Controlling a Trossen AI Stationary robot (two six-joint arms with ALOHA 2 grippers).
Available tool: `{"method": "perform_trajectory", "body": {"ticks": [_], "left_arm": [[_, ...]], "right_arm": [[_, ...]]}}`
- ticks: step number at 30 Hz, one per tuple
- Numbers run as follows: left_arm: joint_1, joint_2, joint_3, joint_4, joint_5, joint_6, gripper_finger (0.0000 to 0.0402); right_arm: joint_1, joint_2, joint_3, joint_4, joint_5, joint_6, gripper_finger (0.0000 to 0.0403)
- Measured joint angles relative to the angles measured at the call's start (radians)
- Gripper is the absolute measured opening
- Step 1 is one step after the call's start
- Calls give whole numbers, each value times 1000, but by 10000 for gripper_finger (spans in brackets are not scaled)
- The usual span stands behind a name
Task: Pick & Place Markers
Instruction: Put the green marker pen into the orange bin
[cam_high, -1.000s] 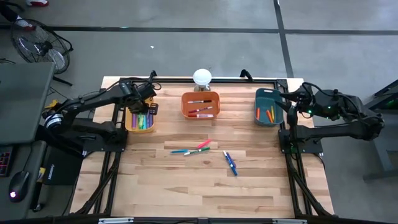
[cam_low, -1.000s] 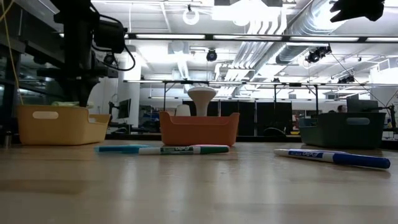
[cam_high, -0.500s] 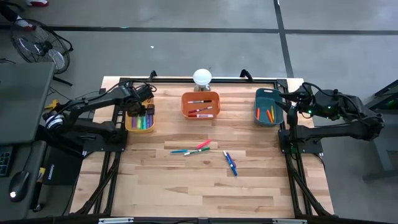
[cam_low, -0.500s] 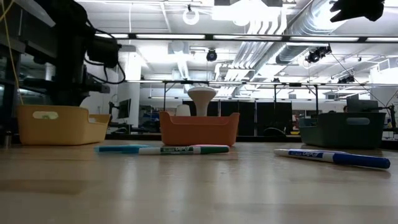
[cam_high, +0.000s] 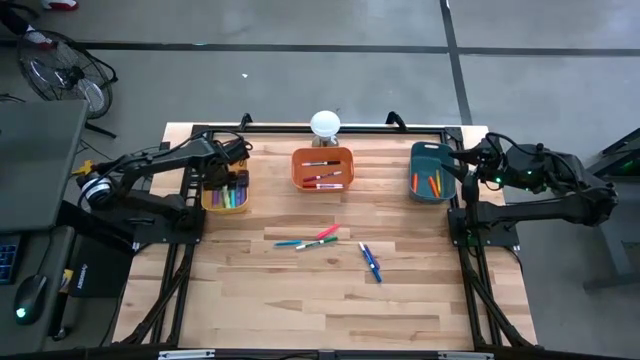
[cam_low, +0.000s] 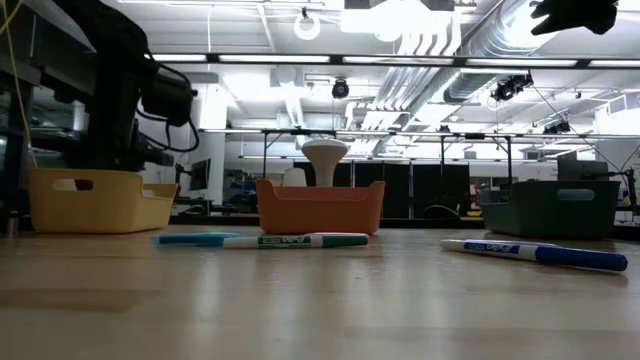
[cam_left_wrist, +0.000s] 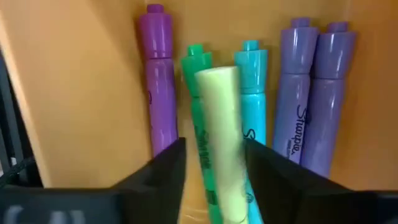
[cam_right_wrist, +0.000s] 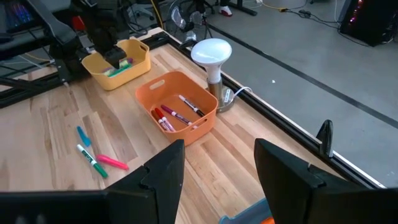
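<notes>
Left gripper (cam_left_wrist: 214, 168) fingers apart, yellow-green marker (cam_left_wrist: 221, 143) between them, over purple, green, teal markers inside yellow bin (cam_left_wrist: 81, 93).

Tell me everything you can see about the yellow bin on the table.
The yellow bin is a small plastic tub with smooth walls and a slot handle in its end. It stands upright at the table's back left corner. Inside lie purple, green, teal and pale yellow markers, some with gaps between them. The left tool reaches into it, fingers either side of the pale yellow marker; whether they grip it is unclear.
</notes>
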Motion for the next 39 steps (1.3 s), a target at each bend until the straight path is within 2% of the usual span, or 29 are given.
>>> {"method": "perform_trajectory", "body": {"ticks": [3, 7, 14, 19, 21, 25, 34, 39], "left_arm": [[0, 1, 0, 0, 0, 10, 195], [0, 1, 2, -1, 23, 48, 215], [0, -34, 113, -13, 31, 206, 197], [-31, -50, 248, -9, 93, 434, 176], [-65, -50, 291, -13, 126, 517, 170], [-160, -47, 347, -1, 129, 586, 161], [-411, 18, 360, 93, 97, 510, 158], [-555, 86, 360, 178, 98, 540, 158]], "right_arm": [[0, 0, 0, 0, 0, 0, 183], [0, 0, 0, 0, -3, 0, 183], [0, 0, 0, 0, -3, 13, 183], [0, 0, 0, 0, -31, 19, 183], [0, 0, 0, 0, -43, 19, 183], [0, 0, 0, 0, -45, 19, 183], [0, 0, 0, 0, -48, 18, 183], [0, 0, 0, 0, -56, 17, 183]]}}
